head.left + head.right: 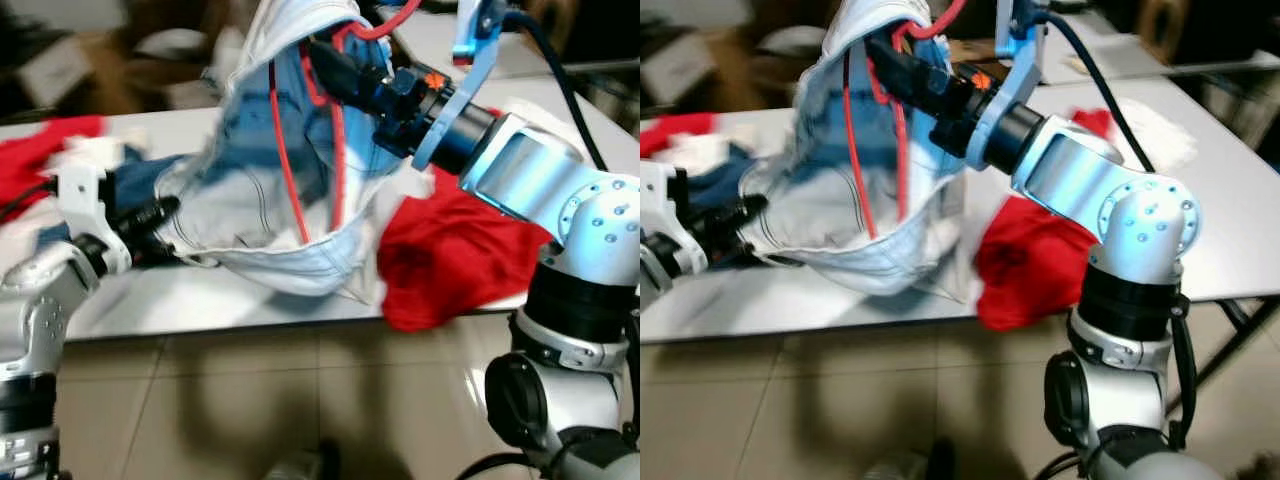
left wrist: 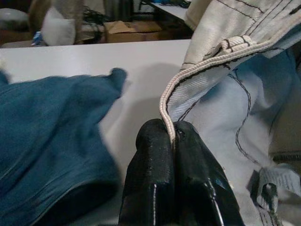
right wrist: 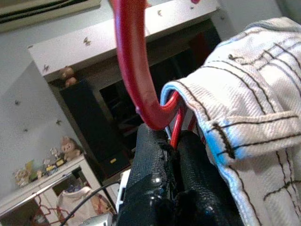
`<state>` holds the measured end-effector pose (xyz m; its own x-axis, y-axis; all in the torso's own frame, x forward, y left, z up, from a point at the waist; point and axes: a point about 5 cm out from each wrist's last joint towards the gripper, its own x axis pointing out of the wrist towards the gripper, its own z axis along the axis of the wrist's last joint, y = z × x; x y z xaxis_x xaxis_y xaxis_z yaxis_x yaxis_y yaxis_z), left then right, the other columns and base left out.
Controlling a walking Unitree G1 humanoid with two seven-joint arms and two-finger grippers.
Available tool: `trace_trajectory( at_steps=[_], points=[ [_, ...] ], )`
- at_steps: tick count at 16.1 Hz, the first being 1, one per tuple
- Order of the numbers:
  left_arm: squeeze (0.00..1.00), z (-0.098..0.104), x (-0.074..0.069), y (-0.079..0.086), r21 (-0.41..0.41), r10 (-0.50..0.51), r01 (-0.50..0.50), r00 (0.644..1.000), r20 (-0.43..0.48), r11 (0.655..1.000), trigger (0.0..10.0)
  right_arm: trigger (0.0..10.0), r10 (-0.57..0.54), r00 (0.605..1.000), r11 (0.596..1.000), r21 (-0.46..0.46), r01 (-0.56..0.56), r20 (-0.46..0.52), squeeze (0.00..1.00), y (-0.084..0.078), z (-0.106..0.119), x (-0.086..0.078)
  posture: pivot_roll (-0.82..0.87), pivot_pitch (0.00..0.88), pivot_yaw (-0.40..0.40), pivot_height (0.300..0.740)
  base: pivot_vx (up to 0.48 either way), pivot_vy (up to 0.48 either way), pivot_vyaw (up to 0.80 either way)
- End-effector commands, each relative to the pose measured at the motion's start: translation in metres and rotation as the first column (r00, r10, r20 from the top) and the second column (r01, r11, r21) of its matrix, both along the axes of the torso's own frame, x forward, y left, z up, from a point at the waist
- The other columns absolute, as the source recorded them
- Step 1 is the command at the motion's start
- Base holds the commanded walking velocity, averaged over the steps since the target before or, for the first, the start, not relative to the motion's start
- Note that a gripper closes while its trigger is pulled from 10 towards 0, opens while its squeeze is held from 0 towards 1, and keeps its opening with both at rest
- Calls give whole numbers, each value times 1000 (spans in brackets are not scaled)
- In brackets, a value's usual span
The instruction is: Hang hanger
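A red wire hanger [image 1: 336, 120] sits inside a pale denim garment [image 1: 260, 215], held up above the white table [image 1: 200, 295]. My right gripper [image 1: 325, 55] is shut on the hanger's neck just below its hook [image 3: 134, 70], with the garment's collar [image 3: 244, 108] draped beside the fingers. My left gripper [image 1: 165, 210] is low at the table's left and shut on the garment's hem; the wrist view shows the stitched edge [image 2: 188, 80] pinched between the fingers [image 2: 150, 174].
A red cloth [image 1: 450, 245] lies on the table under my right arm. More red cloth [image 1: 40, 150] and a dark blue cloth [image 2: 47, 127] lie at the left. Tiled floor [image 1: 300, 400] is in front; clutter and another table stand behind.
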<state>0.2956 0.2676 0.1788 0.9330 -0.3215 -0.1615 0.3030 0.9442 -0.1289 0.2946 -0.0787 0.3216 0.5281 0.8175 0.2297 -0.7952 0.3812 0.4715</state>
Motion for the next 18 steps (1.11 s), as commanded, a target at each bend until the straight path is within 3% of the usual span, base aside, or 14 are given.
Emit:
trace_trajectory(
  at_steps=[1,8,18],
  points=[
    [0,3,-3,1,-2,13,-13,1000,-9,1000,0,10000,47,997,998,45,-49,59,0,1,11,-9,-60,0,120,740,0,0,800],
    [0,7,-17,9,10,34,-34,999,-32,999,0,10000,50,998,999,19,-51,27,0,-5,0,-9,-54,0,123,740,0,0,800],
    [0,10,-27,2,29,-74,76,995,-73,997,0,10000,73,997,997,0,-73,-15,0,3,-14,-10,-52,0,114,740,0,0,800]
  ],
)
